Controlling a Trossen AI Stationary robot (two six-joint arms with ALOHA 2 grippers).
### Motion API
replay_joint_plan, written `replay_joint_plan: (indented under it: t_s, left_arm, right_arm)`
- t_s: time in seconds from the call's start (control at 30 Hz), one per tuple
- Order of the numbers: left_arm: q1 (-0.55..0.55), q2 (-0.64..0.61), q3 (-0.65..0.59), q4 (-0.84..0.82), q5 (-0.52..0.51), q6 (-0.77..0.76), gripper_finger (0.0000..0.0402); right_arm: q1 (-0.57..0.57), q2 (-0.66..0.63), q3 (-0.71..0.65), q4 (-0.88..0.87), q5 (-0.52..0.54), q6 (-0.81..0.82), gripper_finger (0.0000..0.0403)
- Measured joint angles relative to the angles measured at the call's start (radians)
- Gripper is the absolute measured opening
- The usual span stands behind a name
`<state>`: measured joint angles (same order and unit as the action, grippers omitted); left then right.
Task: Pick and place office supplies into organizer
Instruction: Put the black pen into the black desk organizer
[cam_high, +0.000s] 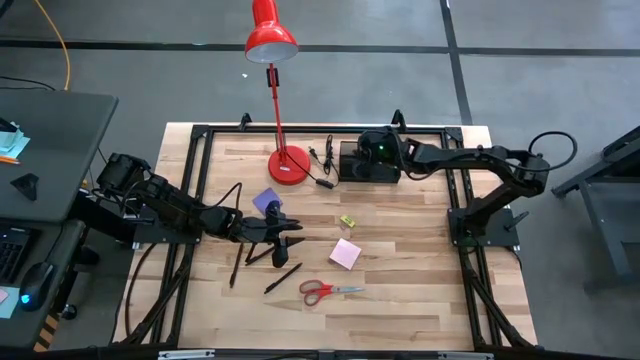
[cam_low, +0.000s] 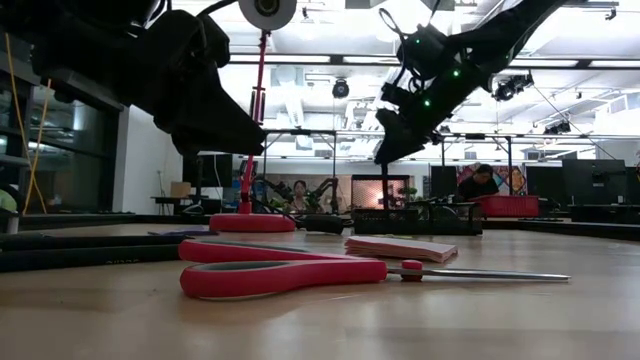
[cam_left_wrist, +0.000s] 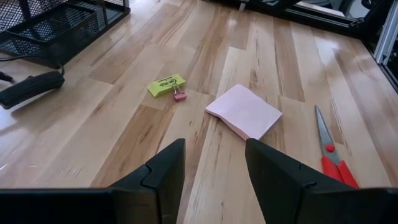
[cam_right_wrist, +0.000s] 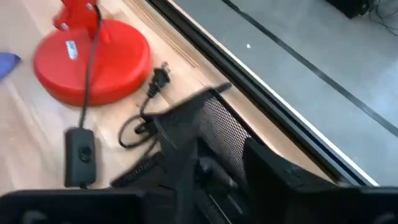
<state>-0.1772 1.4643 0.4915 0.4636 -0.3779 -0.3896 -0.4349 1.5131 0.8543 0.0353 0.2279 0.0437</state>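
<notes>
Hanging over the black tray (cam_high: 369, 162) at the table's far edge, the R gripper (cam_high: 376, 150) has its fingers a bit apart w/ nothing seen between them. L gripper (cam_left_wrist: 214, 168) sits low over the table's middle, fingers apart, holding nothing. Pink pad (cam_high: 345, 253) and yellow bit (cam_high: 347, 221) lie in front of it. Scissors (cam_high: 330, 290) lie near the front edge. Pens (cam_high: 283, 278) lie by the L gripper. Purple pad (cam_high: 266, 202) sits near the red lamp (cam_high: 287, 165).
</notes>
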Motion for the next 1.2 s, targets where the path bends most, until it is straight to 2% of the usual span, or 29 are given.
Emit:
replay_joint_plan:
  t_s: [0.17, 0.3, 0.6, 0.77, 0.87, 1.03, 1.1, 1.2]
  left_arm:
    - [0.000, 0.000, 0.000, -0.004, 0.000, 0.018, 0.0161]
    - [0.000, 0.000, 0.000, -0.004, 0.000, 0.018, 0.0161]
    - [0.000, 0.000, 0.000, -0.069, 0.000, 0.051, 0.0161]
    - [0.000, 0.000, 0.000, -0.064, -0.019, -0.016, 0.0161]
    - [-0.016, 0.000, -0.008, -0.015, -0.072, -0.050, 0.0161]
    - [-0.091, 0.000, -0.077, 0.144, -0.221, -0.063, 0.0161]
    - [-0.133, 0.000, -0.114, 0.225, -0.288, -0.068, 0.0161]
    - [-0.199, 0.000, -0.155, 0.310, -0.380, -0.064, 0.0161]
  right_arm:
    - [0.054, 0.000, 0.000, 0.101, 0.001, -0.027, 0.0186]
    - [0.094, 0.000, 0.000, 0.155, 0.018, -0.051, 0.0208]
    - [0.251, -0.003, 0.001, 0.171, -0.019, -0.041, 0.0196]
    - [0.353, -0.003, 0.001, 0.178, -0.048, -0.050, 0.0186]
    - [0.403, -0.003, 0.001, 0.165, -0.104, -0.051, 0.0186]
    - [0.485, 0.024, -0.010, 0.173, -0.144, -0.114, 0.0182]
    - [0.500, 0.051, -0.035, 0.210, -0.233, -0.154, 0.0179]
    - [0.513, 0.114, -0.087, 0.390, -0.370, -0.162, 0.0173]
